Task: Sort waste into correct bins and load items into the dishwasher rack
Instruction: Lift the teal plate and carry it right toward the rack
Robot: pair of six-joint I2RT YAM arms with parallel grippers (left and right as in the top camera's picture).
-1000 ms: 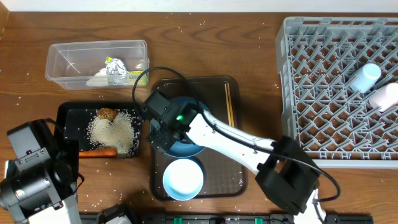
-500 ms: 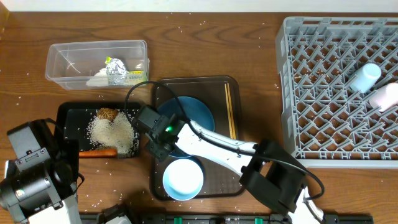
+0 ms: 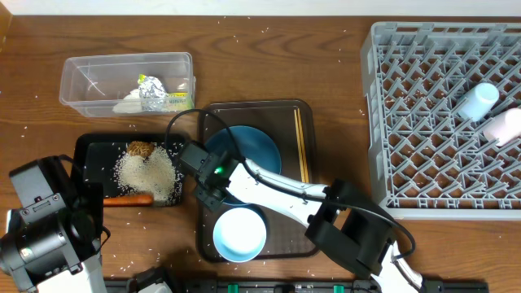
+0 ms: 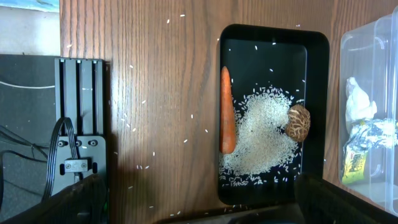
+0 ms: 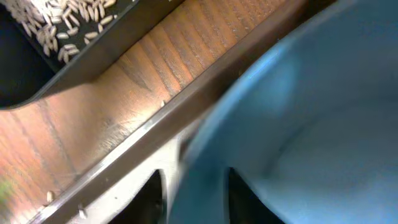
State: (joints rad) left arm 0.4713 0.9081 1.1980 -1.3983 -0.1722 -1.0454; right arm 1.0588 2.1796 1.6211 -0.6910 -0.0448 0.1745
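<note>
Overhead: sorting looks largely done. The clear rectangular plastic tub (image 3: 88, 80) holds the crumpled foil ball (image 3: 151, 89), crumpled white tissue (image 3: 129, 103) and yellow-green packet (image 3: 181, 100). The shallow black rectangular tray (image 3: 89, 151) holds the white rice grains (image 3: 151, 172), brown food lump (image 3: 140, 150) and orange carrot (image 3: 129, 199). Stray grains lie across the wooden table (image 3: 326, 65).

Loading is roughly half done. The white cup (image 3: 477, 99) and a second pale cup (image 3: 503, 126) lie in the large grey plastic lattice rack (image 3: 423, 163). The large dark-blue round dish (image 3: 259, 145), small white bowl (image 3: 240, 233) and thin wooden chopsticks (image 3: 301, 146) sit on the brown serving tray (image 3: 286, 232), to be loaded. Your right gripper (image 3: 203, 181) is at the dish's left edge.

Left wrist: your left gripper (image 4: 200, 186) stands wide open and empty, above the table beside the black tray.

Right wrist: the fingers straddle the dish's rim. The frame is blurred, so you cannot tell whether they have clamped it.
</note>
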